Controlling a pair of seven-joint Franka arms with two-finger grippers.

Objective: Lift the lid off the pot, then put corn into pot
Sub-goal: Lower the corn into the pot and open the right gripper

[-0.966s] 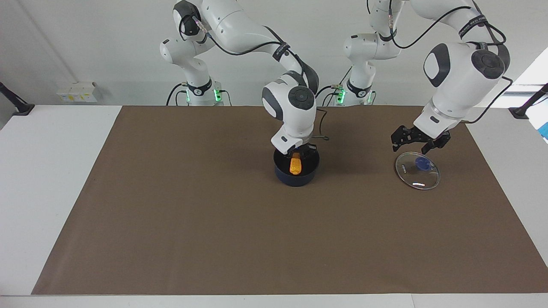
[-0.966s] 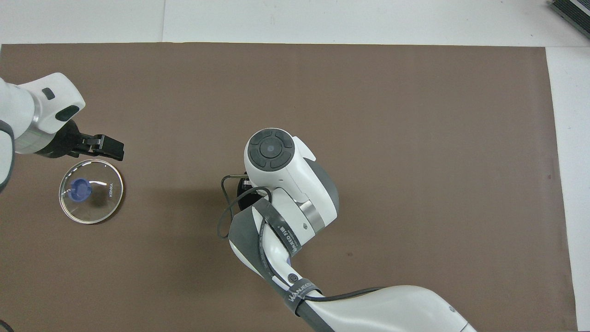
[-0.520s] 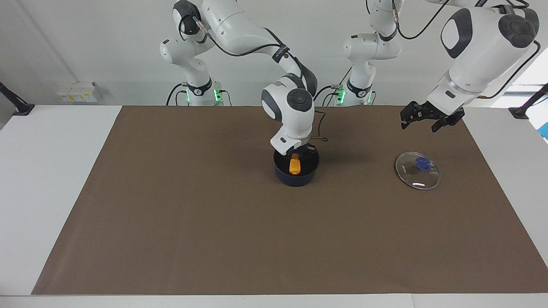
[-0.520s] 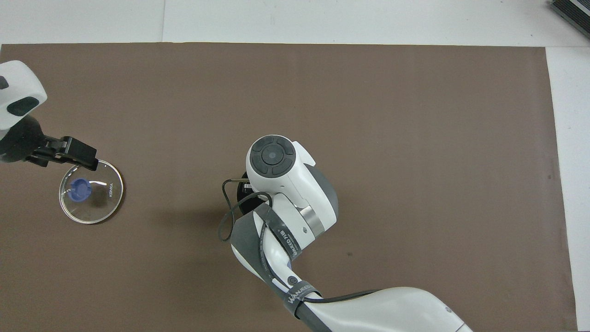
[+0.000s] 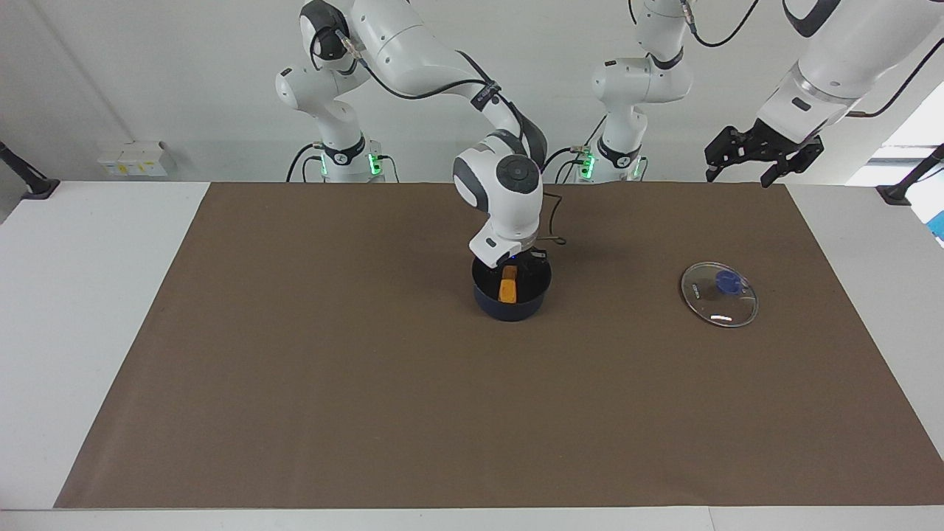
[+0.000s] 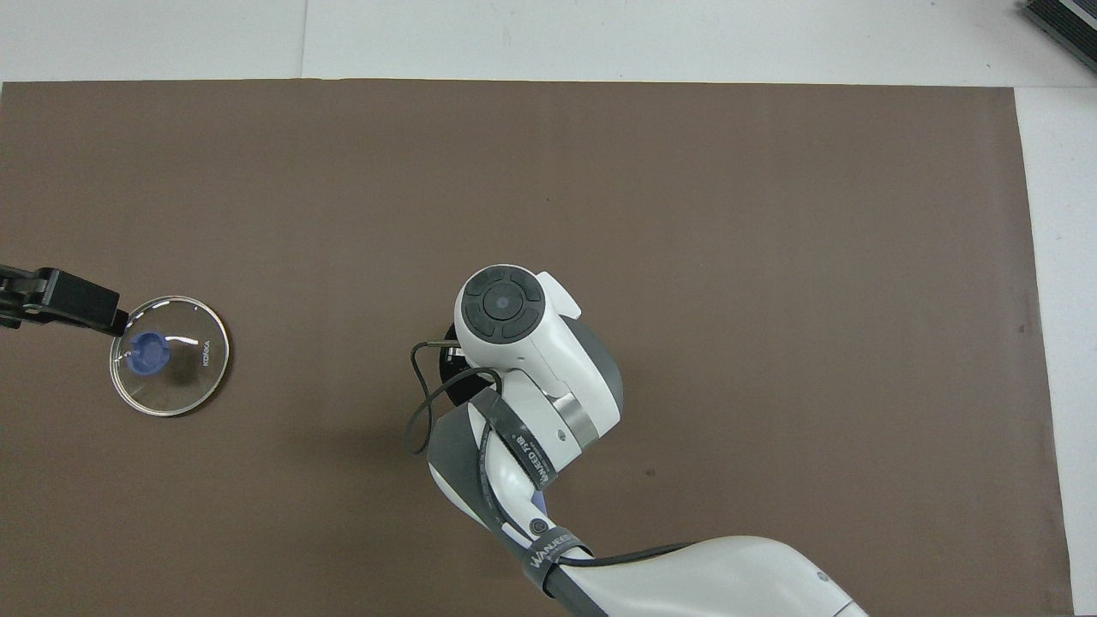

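The dark blue pot (image 5: pixel 509 304) stands mid-table, and the orange corn (image 5: pixel 507 289) lies inside it. My right gripper (image 5: pixel 521 267) reaches down into the pot's mouth, open, with the corn loose below it. In the overhead view the right wrist covers nearly all of the pot (image 6: pixel 449 367). The glass lid (image 5: pixel 719 304) with its blue knob lies flat on the mat toward the left arm's end, also seen from above as the lid (image 6: pixel 176 377). My left gripper (image 5: pixel 737 177) is open and empty, high over the mat's edge by the robots. One of its fingers (image 6: pixel 77 298) shows beside the lid.
A brown mat (image 5: pixel 332 383) covers most of the white table (image 5: pixel 88 295). A black cable loop (image 6: pixel 417 403) hangs off the right wrist beside the pot. Black clamps (image 5: pixel 896 193) sit at the table's ends, and a small white box (image 5: pixel 133 158) is at the wall.
The corn has dropped lower into the pot as the right gripper opened. The left gripper rose from well above the lid and drew back toward the robots.
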